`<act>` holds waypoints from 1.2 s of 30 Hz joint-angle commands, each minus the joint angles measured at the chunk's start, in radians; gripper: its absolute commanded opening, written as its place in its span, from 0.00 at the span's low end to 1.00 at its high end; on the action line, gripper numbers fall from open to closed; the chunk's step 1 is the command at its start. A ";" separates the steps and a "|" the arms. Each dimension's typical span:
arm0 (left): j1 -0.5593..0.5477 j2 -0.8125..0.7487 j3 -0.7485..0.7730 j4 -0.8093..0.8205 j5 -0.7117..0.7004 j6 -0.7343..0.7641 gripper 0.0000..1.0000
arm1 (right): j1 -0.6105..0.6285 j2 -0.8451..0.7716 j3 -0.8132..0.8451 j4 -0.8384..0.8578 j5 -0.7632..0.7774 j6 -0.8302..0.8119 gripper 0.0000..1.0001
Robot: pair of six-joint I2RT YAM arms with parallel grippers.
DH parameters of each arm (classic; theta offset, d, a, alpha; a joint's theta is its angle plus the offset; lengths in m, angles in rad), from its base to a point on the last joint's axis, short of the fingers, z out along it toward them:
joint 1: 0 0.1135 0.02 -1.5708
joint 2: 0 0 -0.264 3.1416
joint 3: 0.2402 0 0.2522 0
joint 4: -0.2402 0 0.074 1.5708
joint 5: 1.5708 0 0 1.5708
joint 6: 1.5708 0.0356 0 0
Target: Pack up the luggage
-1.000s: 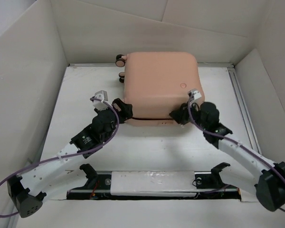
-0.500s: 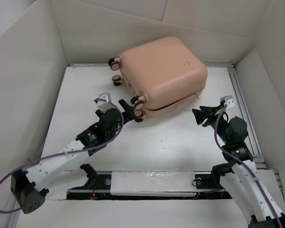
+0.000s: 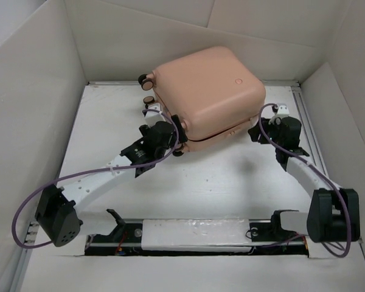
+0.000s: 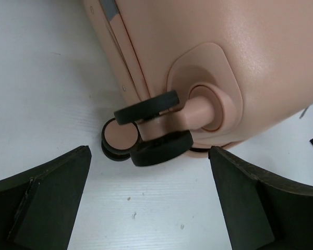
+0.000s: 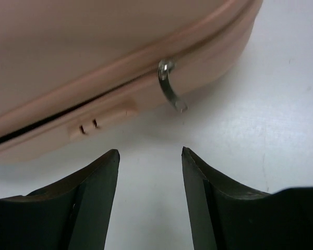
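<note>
While the luggage (image 3: 207, 91) sits lid-down just ahead of both pincers, the left gripper (image 4: 148, 156), spread wide, faces a caster wheel (image 4: 160, 149); the right gripper (image 5: 149, 153), parted narrowly, should centre on the zipper pull (image 5: 169, 88) just ahead, pinch it squarely, then track the seam.

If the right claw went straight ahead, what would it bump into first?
Probably the luggage, on its pink edge beside the metal zipper pull. The right claw is open, aimed right there.

Smooth matt luggage (image 3: 205, 91) (probably plastic)
</note>
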 commanded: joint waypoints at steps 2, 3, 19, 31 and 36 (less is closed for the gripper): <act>0.019 0.025 0.044 0.032 0.011 0.037 0.94 | -0.023 0.085 0.095 0.150 -0.095 -0.066 0.58; 0.019 0.035 0.044 0.047 0.011 0.046 0.93 | -0.047 0.100 0.104 0.159 -0.115 -0.066 0.58; 0.056 0.090 0.035 0.109 0.060 0.074 0.88 | -0.183 0.442 0.201 0.460 -0.577 0.102 0.54; 0.056 0.139 0.053 0.166 0.109 0.094 0.64 | -0.149 0.456 0.184 0.514 -0.612 0.150 0.00; 0.056 0.170 0.081 0.201 0.132 0.103 0.23 | -0.071 0.420 0.090 0.552 -0.568 0.161 0.00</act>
